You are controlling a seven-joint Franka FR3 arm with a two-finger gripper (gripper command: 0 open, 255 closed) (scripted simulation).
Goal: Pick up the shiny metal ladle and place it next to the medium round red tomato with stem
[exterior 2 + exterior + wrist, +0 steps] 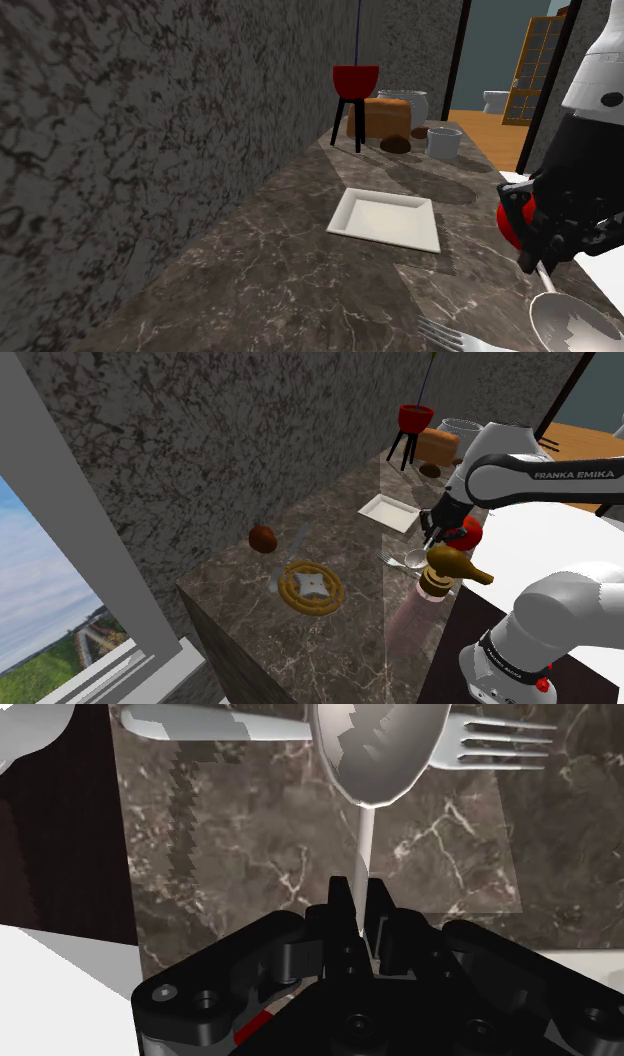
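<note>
Two things lie farthest from the jaws, at the shoulder view's left: a brownish-red round thing point(262, 538) and a golden ring-shaped trivet point(311, 588). Both sit on the dark marble counter point(250, 622). Closer in, a white square plate point(390, 512) lies ahead of the jaws, toward the wall.

A fork point(388, 558) lies just in front of the jaws, and in the wrist view its neck is crossed by the bowl of the ladle point(375, 759). The ladle is pale and shiny, with its bowl out ahead of the jaws. Its thin handle runs straight back into them. The jaws are closed on that handle, with the two black fingers point(340, 909) pinching it from either side near its end. I cannot tell whether the bowl rests on the counter.

The gripper point(436, 540) points down at the counter, tilted slightly toward the ladle's bowl. A red tomato point(468, 534) sits close behind the hand, on the side away from the bowl; whether they touch is unclear. A bottle with a golden pump point(445, 567) stands near the jaws, on the stand's side.

At the right, the white arm point(530, 477) rises from the stand and runs out of the picture. Its lettered upper link reaches across to the left, and the wrist drops steeply to the counter.
</note>
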